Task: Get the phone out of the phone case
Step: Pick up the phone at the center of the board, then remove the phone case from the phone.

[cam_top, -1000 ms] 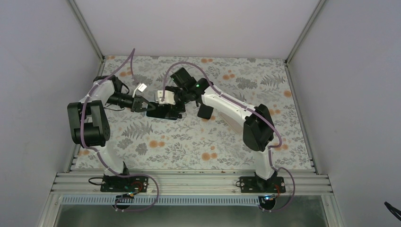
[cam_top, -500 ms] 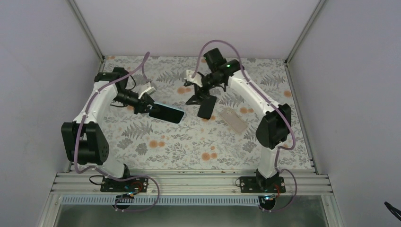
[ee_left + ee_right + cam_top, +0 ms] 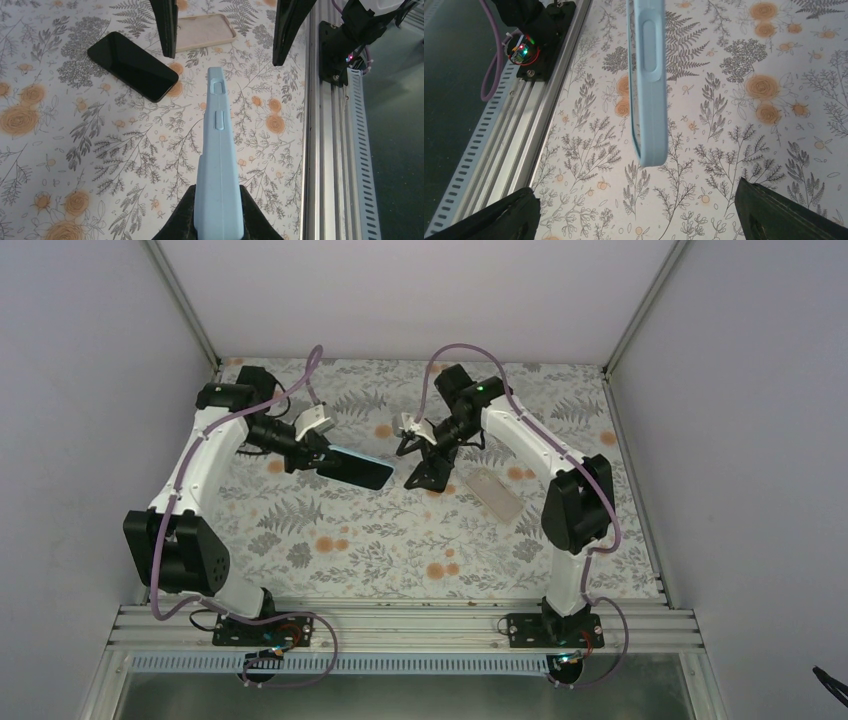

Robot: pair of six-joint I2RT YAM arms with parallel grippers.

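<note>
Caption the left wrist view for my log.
Left pincer clamps the blue case edge-on; black phone lies on the table beyond.

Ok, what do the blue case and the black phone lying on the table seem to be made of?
Blue case: probably soft silicone or rubbery plastic, matte, with moulded button bumps and rounded edges. Black phone: glossy glass face, it seems, judging by its smooth sheen.

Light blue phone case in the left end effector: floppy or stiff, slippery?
Probably fairly stiff: the light blue matte phone case juts straight from the left end effector, clamped at one end, without visible sag. Its rubbery-looking skin likely grips rather than slips. The thin rim may flex if pried.
</note>
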